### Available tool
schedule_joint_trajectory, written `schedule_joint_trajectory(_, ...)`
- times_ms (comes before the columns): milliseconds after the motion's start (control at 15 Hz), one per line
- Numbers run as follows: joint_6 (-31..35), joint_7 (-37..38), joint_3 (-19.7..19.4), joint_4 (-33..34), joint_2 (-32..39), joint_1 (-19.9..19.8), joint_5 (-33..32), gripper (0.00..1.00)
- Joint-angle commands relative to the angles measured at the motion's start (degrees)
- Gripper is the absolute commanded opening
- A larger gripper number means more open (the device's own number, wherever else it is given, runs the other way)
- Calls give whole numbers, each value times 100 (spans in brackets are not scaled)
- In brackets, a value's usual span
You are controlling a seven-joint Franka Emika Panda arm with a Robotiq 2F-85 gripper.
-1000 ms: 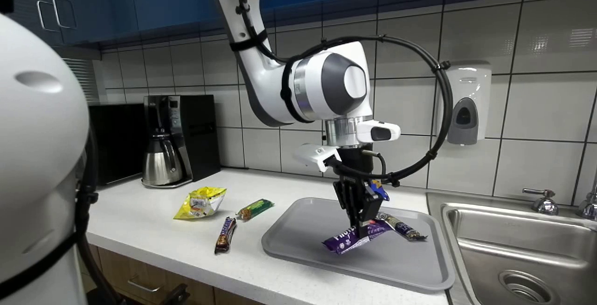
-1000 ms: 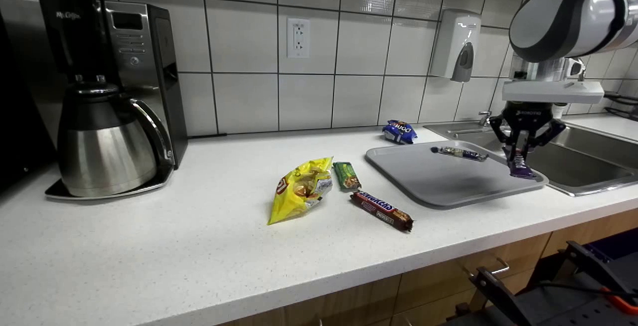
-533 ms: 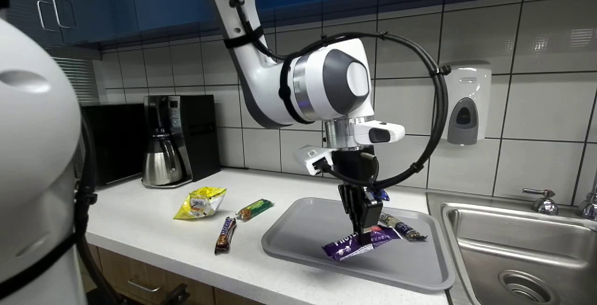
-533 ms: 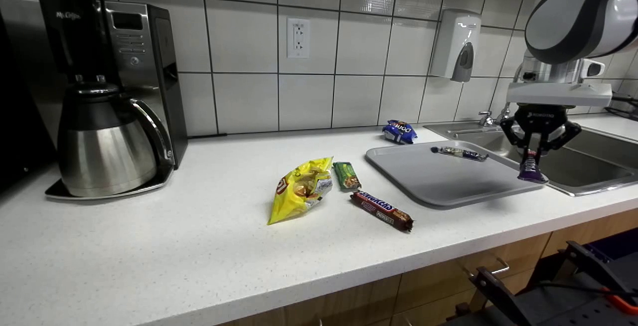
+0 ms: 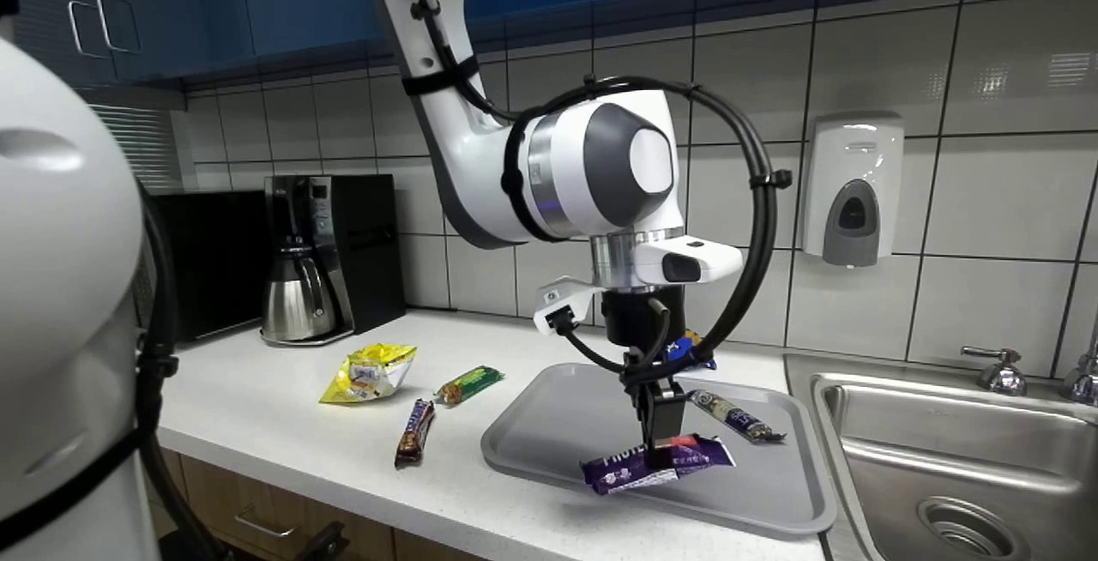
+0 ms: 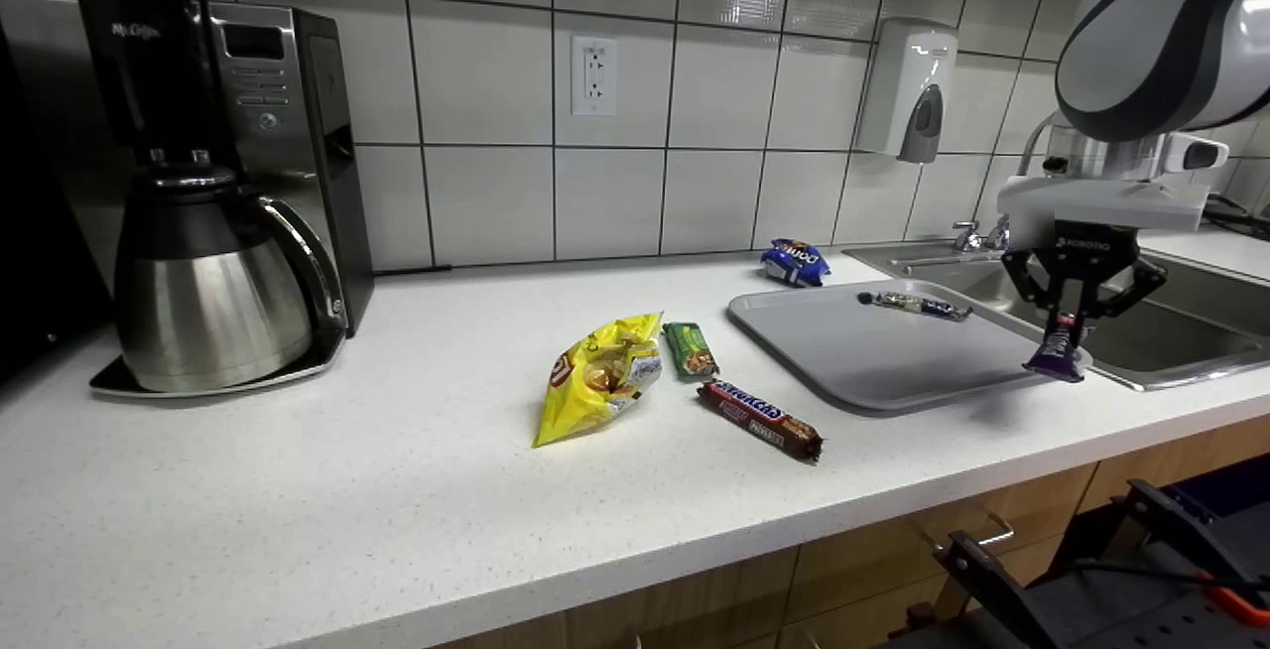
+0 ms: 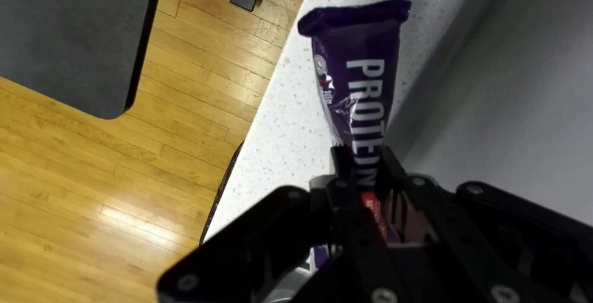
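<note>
My gripper (image 5: 659, 456) is shut on a purple protein bar (image 5: 619, 470), pinching it across its middle. In the wrist view the bar (image 7: 359, 76) sticks out ahead of the fingertips, its lettering showing; its near part is mostly hidden by the black fingers (image 7: 340, 164). In an exterior view the held bar (image 6: 1056, 359) is seen end-on, off the surface, near the front edge of the grey tray (image 6: 853, 343). A slim silver and dark blue wrapped bar (image 5: 736, 417) lies on the tray farther back.
Left of the tray lie a yellow bag (image 6: 605, 381), a green bar (image 6: 691, 349) and a brown Snickers bar (image 6: 759, 419). A blue packet (image 6: 795, 263) sits behind the tray. The sink (image 5: 969, 441) adjoins it; a coffee maker (image 6: 218, 193) stands far left.
With the purple bar still gripped, the arm has moved toward the counter's front edge, and the wrist has turned somewhat. The tray and the other snacks have stayed put.
</note>
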Motion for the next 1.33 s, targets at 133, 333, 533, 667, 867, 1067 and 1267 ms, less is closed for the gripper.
schedule_joint_trajectory(133, 549, 800, 139, -235, -19, -130, -103, 5)
schedule_joint_trajectory(333, 890, 1199, 107, -377, 18, -123, -154, 5)
schedule_joint_trajectory(533, 1171, 1652, 40, -509, 79, -104, -311, 5)
schedule_joint_trajectory(667, 1301, 1984, -8, -573, 104, -82, -470, 5)
schedule_joint_trajectory(867, 1367, 2518, -73, -484, 238, -34, -814, 5)
schedule_joint_trajectory(1067, 1384, 2991, -148, -485, 302, 10, -1135, 5)
schedule_joint_trajectory(1267, 1405, 3349, -215, -484, 416, 54, -1374, 5)
